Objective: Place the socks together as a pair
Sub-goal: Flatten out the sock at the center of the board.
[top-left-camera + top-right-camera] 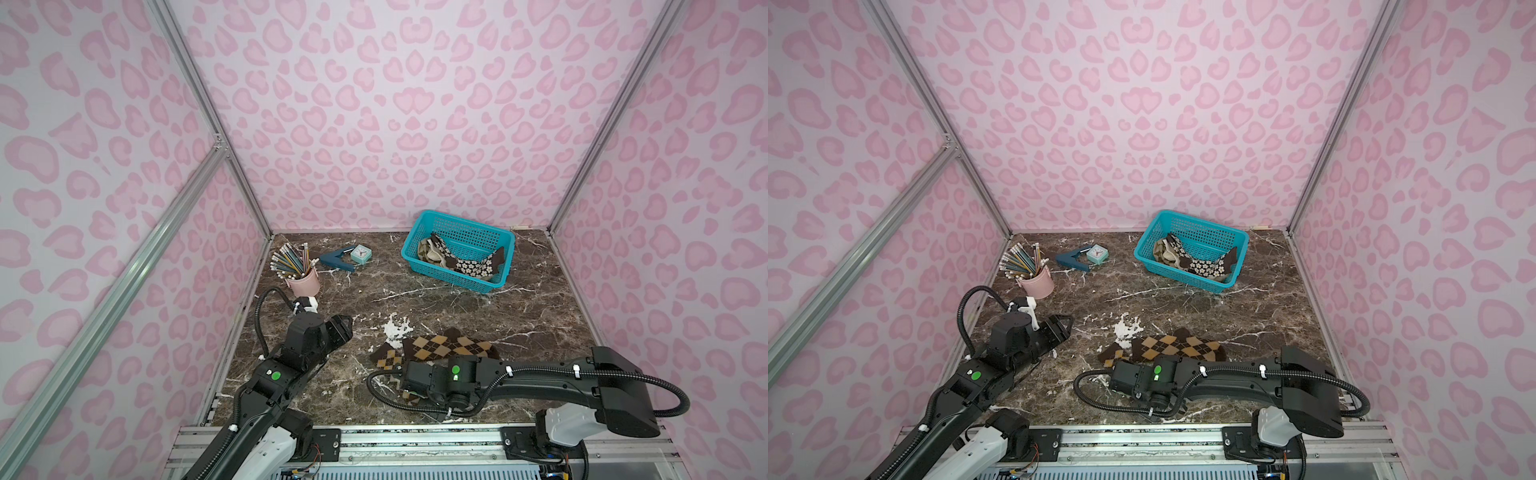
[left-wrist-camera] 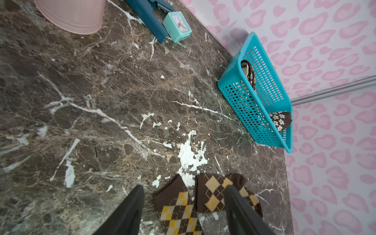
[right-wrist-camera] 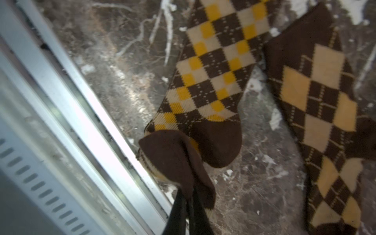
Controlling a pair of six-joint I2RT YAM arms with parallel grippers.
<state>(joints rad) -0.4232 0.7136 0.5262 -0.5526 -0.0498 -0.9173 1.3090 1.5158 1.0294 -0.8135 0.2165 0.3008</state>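
Two brown argyle socks lie on the marble table. The one with large tan diamonds (image 1: 451,347) (image 3: 319,105) lies flat. The one with small yellow and cream diamonds (image 1: 388,358) (image 3: 213,67) runs beside it toward the front edge, partly under my right arm. My right gripper (image 3: 187,193) is shut on this sock's dark brown end, which is bunched and lifted. My left gripper (image 1: 343,324) (image 2: 184,188) hovers open at the left, pointing at both socks and touching neither. A dark brown flowered sock (image 1: 469,264) and a cream one (image 1: 428,251) lie in the basket.
The teal basket (image 1: 494,286) stands at the back right. A pink pencil cup (image 1: 303,282), a blue stapler (image 1: 338,259) and a mint clock (image 1: 360,253) sit at the back left. A metal rail (image 1: 415,436) runs along the front edge, close to my right gripper.
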